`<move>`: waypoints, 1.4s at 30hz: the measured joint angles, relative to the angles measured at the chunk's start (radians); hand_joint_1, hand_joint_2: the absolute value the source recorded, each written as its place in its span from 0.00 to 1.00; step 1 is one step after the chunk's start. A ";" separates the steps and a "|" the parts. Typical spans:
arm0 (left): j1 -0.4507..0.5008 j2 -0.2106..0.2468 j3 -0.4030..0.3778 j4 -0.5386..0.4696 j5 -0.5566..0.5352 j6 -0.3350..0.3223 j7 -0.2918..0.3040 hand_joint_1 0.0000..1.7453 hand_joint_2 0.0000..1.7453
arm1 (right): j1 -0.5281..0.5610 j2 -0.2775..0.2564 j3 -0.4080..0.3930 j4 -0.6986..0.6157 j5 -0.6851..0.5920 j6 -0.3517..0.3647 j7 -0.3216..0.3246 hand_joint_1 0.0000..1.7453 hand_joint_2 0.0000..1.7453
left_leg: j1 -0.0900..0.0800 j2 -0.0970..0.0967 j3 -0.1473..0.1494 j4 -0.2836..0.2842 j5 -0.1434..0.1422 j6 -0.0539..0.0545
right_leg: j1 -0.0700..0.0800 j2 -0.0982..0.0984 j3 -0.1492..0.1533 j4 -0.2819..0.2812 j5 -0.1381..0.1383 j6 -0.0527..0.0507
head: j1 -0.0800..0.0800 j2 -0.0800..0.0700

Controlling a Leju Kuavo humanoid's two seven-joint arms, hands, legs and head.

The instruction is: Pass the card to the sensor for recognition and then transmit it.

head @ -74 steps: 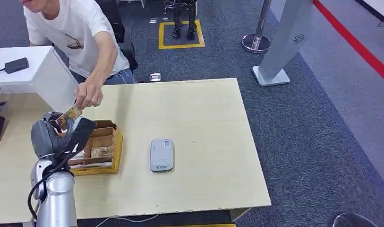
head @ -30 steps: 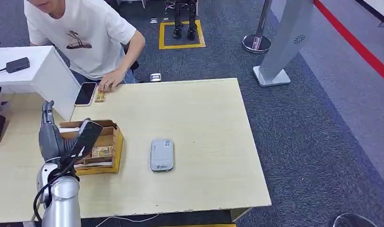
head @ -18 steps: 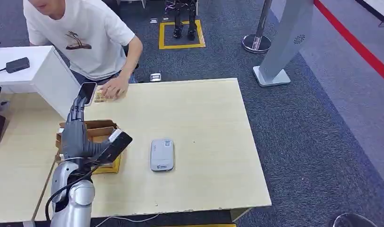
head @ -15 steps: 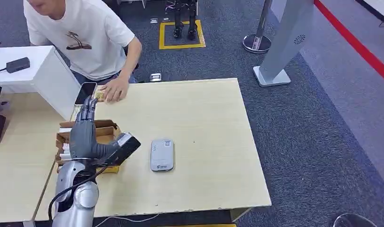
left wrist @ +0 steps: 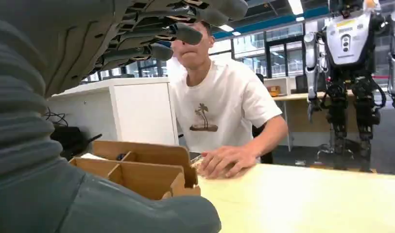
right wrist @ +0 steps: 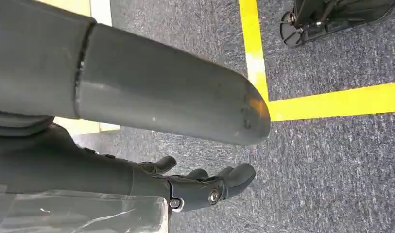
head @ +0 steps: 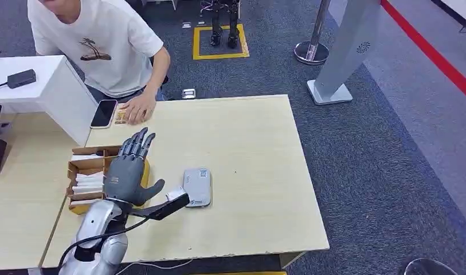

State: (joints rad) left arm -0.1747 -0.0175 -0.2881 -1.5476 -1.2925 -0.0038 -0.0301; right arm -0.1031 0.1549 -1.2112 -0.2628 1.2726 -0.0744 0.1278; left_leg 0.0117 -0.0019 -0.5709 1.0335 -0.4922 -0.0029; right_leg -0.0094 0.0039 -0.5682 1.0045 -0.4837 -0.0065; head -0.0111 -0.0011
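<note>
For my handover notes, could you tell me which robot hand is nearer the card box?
Left. The left robot hand hovers over the card box; the right robot hand hangs above the carpet.

high head view, close wrist views

The sensor (head: 196, 187) is a flat, light-grey rounded box lying on the pale wooden table, just beside the cardboard tray. A card (head: 121, 117) with a yellowish face lies flat near the table's far edge, partly covered by a person's hand, touching a dark phone.
</note>
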 joint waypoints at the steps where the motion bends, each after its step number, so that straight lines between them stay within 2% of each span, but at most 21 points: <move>1: 0.002 0.015 -0.012 0.007 -0.009 -0.006 0.006 0.00 1.00 | 0.000 0.000 -0.001 0.000 -0.003 0.000 0.000 0.00 0.00 | 0.000 0.000 0.000 0.000 0.000 0.000 | 0.000 0.000 0.000 0.000 0.000 0.000 | 0.000 0.000; 8: 0.025 0.108 -0.044 0.031 -0.017 -0.041 0.032 0.00 1.00 | 0.000 0.000 -0.007 0.000 -0.014 -0.001 0.000 0.00 0.00 | 0.000 0.000 0.000 0.000 0.000 0.000 | 0.000 0.000 0.000 0.000 0.000 0.000 | 0.000 0.000; 12: 0.046 0.125 -0.044 0.038 -0.023 -0.032 0.051 0.00 1.00 | 0.000 0.000 -0.007 0.000 -0.014 -0.002 0.000 0.00 0.00 | 0.000 0.000 0.000 0.000 0.000 0.000 | 0.000 0.000 0.000 0.000 0.000 0.000 | 0.000 0.000; 15: 0.054 0.130 -0.044 0.041 -0.031 -0.027 0.061 0.00 1.00 | 0.000 0.000 -0.007 0.000 -0.014 -0.002 0.000 0.00 0.00 | 0.000 0.000 0.000 0.000 0.000 0.000 | 0.000 0.000 0.000 0.000 0.000 0.000 | 0.000 0.000; 21: 0.079 0.125 -0.044 0.069 -0.166 0.025 0.092 0.00 1.00 | 0.000 0.000 -0.007 0.000 -0.014 0.000 -0.006 0.00 0.00 | 0.000 0.000 0.000 0.000 0.000 0.000 | 0.000 0.000 0.000 0.000 0.000 0.000 | 0.000 0.000; 42: 0.109 0.121 -0.044 0.104 -0.183 0.037 0.092 0.00 1.00 | 0.000 0.000 -0.007 0.000 -0.014 0.000 -0.011 0.00 0.00 | 0.000 0.000 0.000 0.000 0.000 0.000 | 0.000 0.000 0.000 0.000 0.000 0.000 | 0.000 0.000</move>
State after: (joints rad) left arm -0.0656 0.1034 -0.3319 -1.4435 -1.4755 0.0332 0.0614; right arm -0.1033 0.1549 -1.2181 -0.2625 1.2581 -0.0748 0.1171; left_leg 0.0118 -0.0020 -0.5712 1.0334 -0.4922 -0.0029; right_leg -0.0093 0.0039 -0.5683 1.0045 -0.4838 -0.0066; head -0.0111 -0.0011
